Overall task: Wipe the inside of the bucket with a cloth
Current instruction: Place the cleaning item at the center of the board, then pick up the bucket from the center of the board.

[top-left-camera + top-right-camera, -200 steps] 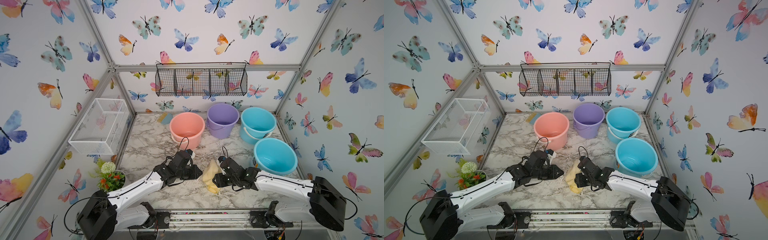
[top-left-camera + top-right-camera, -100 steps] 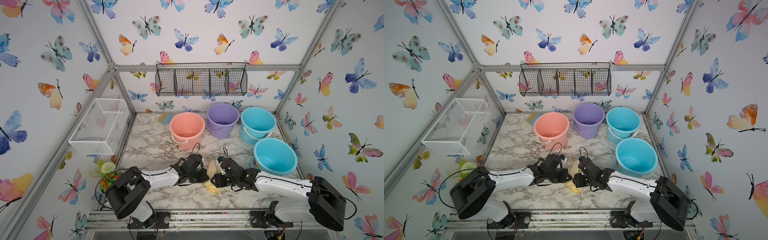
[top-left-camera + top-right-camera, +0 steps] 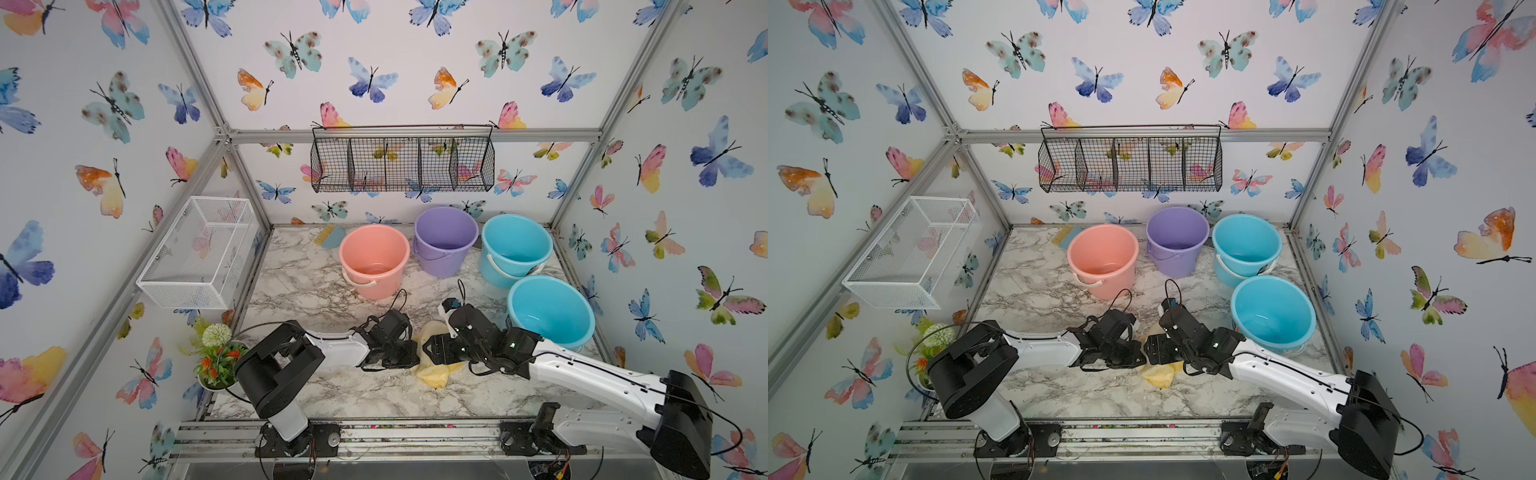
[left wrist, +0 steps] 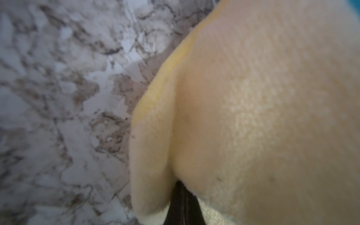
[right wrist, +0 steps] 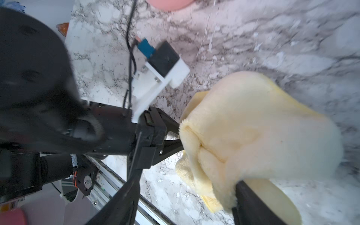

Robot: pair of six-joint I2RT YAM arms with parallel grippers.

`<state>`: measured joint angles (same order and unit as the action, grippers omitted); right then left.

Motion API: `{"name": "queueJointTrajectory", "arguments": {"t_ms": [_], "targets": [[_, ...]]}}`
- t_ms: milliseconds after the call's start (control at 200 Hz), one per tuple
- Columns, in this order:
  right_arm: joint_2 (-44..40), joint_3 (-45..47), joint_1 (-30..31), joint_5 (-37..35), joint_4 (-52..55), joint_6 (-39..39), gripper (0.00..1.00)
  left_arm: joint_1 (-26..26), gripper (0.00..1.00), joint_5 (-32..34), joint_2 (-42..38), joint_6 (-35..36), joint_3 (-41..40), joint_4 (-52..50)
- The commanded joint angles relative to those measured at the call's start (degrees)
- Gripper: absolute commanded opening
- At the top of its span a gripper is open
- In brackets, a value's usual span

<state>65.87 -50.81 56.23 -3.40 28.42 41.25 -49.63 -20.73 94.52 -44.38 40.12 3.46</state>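
While left hand point(image 5: 180, 136) clamps the cloth point(image 5: 253, 136) over the table point(image 5: 253, 39), right hand point(image 3: 432, 349) has jaws apart, cloth draped over one finger.

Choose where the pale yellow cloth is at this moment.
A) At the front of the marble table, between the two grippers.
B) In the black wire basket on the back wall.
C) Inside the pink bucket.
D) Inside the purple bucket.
A: in a top view the cloth sits at the front of the marble table, pinched by the left gripper.
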Motion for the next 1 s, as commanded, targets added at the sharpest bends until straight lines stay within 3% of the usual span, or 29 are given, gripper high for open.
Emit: {"name": "queueJointTrajectory", "arguments": {"t_ms": [0, 265, 465, 611, 816, 991], "targets": [[-1.5, -7.1, -0.3, -9.9, 12.5, -0.9, 0.74, -0.3, 0.00, 3.7, 0.8, 2.1, 0.2, -6.6], [-0.1, -20.1, -3.8, -17.7, 27.3, -3.5, 0.61, -0.3, 0.00, 6.2, -3.4, 4.8, 4.5, -13.3], [-1.2, -21.9, -9.1, -11.0, 28.2, -6.6, 0.56, -0.3, 0.00, 6.9, -5.7, 5.1, 4.4, -14.9], [0.9, -25.0, -10.2, -18.2, 36.8, -5.7, 0.55, -0.3, 0.02, 7.8, -8.7, 5.2, 4.8, -16.5], [1.3, -22.2, -18.9, -19.2, 37.3, -10.6, 0.54, -0.3, 0.17, 10.1, -13.9, 6.1, 8.7, -21.8], [3.4, -17.7, -26.8, -16.8, 32.4, -17.1, 0.52, -0.4, 0.21, 11.7, -17.8, 6.5, 11.7, -25.1]]}}
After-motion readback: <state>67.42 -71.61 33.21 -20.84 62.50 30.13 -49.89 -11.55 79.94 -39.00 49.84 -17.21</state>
